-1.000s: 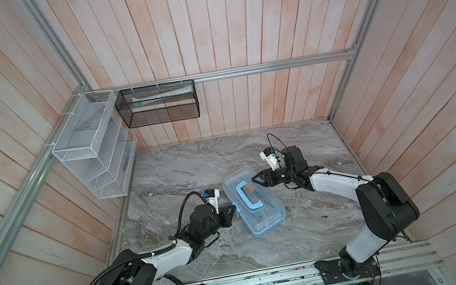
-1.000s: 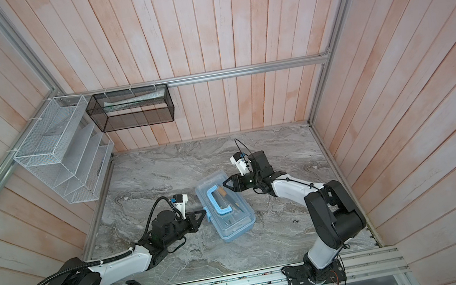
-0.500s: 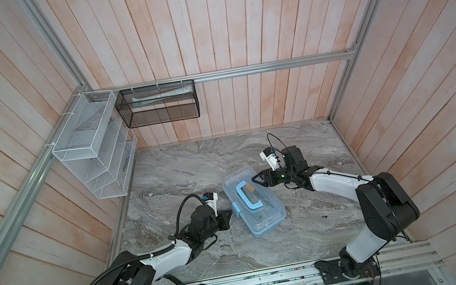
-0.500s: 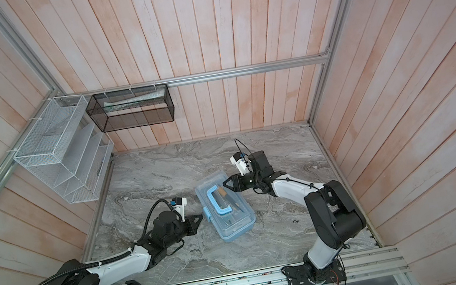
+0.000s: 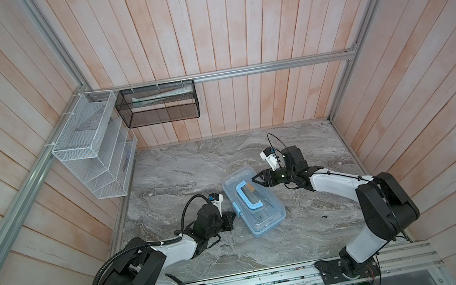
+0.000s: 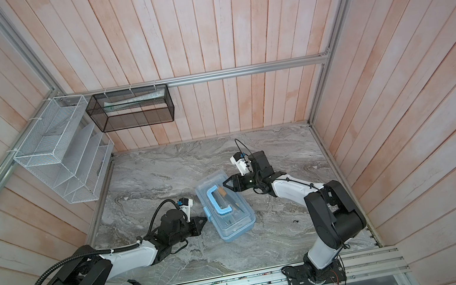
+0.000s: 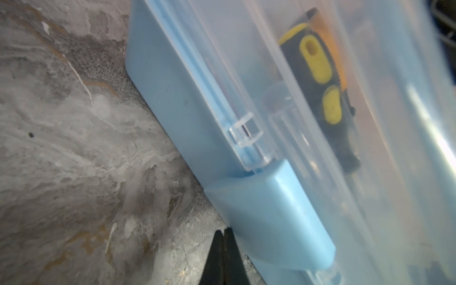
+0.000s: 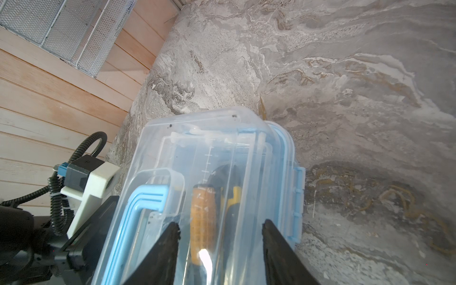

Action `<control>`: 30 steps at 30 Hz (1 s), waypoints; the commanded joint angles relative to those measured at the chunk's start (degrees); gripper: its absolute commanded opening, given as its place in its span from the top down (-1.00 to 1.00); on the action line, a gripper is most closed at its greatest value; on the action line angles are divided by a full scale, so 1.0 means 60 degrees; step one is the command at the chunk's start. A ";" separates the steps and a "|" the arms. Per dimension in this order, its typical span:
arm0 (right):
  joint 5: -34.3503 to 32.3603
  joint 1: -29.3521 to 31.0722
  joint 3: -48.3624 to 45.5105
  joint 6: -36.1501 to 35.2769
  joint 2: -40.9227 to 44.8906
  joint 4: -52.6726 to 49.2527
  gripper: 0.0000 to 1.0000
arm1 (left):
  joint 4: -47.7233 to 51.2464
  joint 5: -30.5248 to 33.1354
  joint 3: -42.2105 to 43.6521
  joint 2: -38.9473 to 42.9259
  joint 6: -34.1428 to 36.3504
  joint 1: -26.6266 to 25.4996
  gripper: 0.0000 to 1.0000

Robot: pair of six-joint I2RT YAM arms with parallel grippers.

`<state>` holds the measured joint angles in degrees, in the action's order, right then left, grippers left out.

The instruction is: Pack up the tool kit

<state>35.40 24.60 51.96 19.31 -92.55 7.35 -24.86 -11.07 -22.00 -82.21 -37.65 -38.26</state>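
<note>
I see the tool kit box (image 5: 267,226) at the centre of both top views, lying at a slant on the grey marbled bench (image 5: 187,168). One short end points toward the upper left of the frame. Its clear lid (image 5: 268,205) is down, and the blue handle (image 5: 247,197) lies flat on top.

My left tool (image 5: 233,214) sits low over the bench at the box's left long side. In the left wrist view its two fingers (image 7: 217,261) are pressed together with nothing between them. Their tips are just beside the blue latch (image 7: 269,217) on that side, and I cannot tell whether they touch it.

My right tool (image 5: 256,178) hangs over the box's upper right edge. In the right wrist view its fingers stand apart, one on either side of an orange handle (image 8: 203,222) that shows through the lid. It grips nothing, and I cannot tell whether the tips rest on the lid.

Through the plastic, the left wrist view also shows a yellow-and-black handle (image 7: 318,74) inside the box.

A white wire rack (image 5: 92,152) and a black mesh basket (image 5: 159,106) hang on the walls at upper left.
</note>
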 commanded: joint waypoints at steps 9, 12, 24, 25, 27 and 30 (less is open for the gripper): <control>0.0296 0.0323 -0.0805 0.0410 0.0015 -0.0092 -0.02 | -0.0819 -0.0443 -0.1434 -0.0279 0.0523 -0.0101 1.00; 0.0308 0.0485 -0.0831 0.0522 -0.0065 0.0080 -0.01 | -0.0779 -0.0528 -0.1840 -0.0416 0.0721 -0.0098 1.00; -0.2331 -0.0723 -0.1045 0.0356 0.1728 -0.0916 0.00 | 0.2102 0.1176 -0.1717 0.1421 0.2013 0.1540 1.00; -0.2933 -0.1147 -0.1104 0.0351 0.2175 -0.1149 0.00 | 0.2349 0.1532 -0.1543 0.1983 0.2171 0.2039 1.00; -0.3995 -0.2093 -0.1419 0.0566 0.3023 -0.1158 -0.04 | 0.2664 0.2828 -0.1300 0.2881 0.2697 0.2780 0.65; -0.6638 -0.3154 -0.2315 0.0709 0.4281 -0.0315 -0.12 | 0.1854 0.4907 -0.0668 0.3794 0.3679 0.3711 -0.54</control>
<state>12.56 9.04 41.67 22.79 -71.79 4.62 -12.53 5.45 -30.13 -61.84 -22.68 -18.90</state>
